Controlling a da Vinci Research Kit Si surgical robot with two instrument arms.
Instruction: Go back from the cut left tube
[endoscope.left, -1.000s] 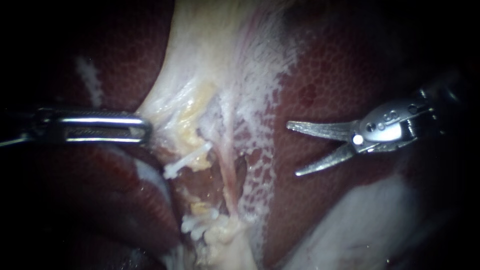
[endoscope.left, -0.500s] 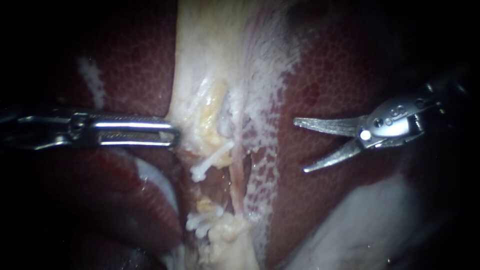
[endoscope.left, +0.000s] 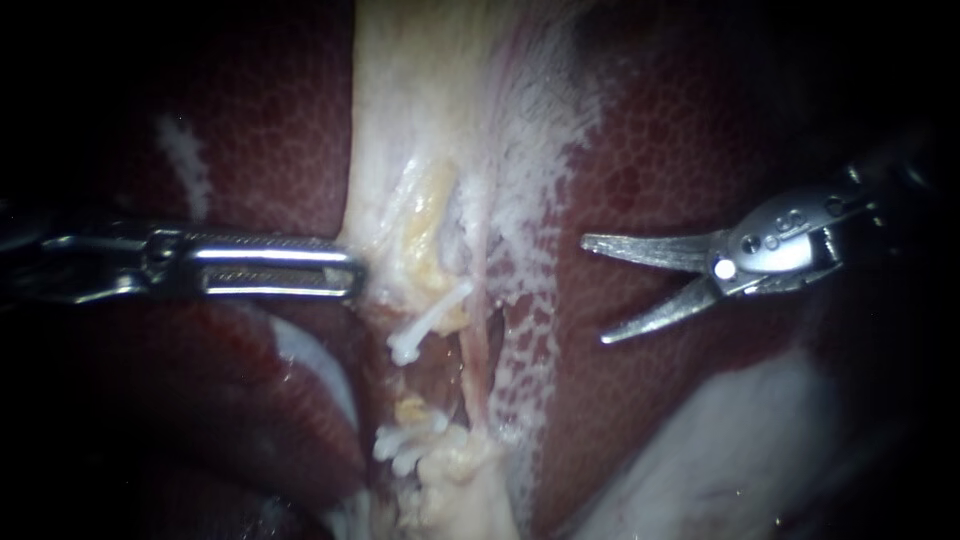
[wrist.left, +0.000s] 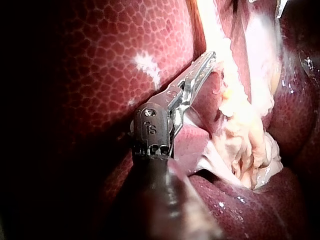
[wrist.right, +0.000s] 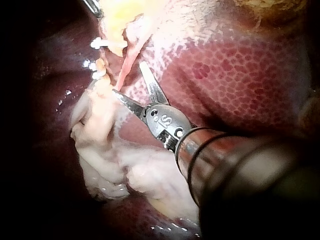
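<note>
Two slender metal instruments show. The left instrument (endoscope.left: 345, 270) pinches pale fatty tissue (endoscope.left: 410, 150); the right instrument's (endoscope.left: 595, 290) blades stand half-spread, touching nothing.

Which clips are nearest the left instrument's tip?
The upper clip, just past the left instrument, which grips the pale tissue; the lower clips cluster farther down.

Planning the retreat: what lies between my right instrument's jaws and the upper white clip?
In the endoscope view, a thin pinkish tube and lacy white tissue over the liver lie between the right instrument and the clip; nothing else.
</note>
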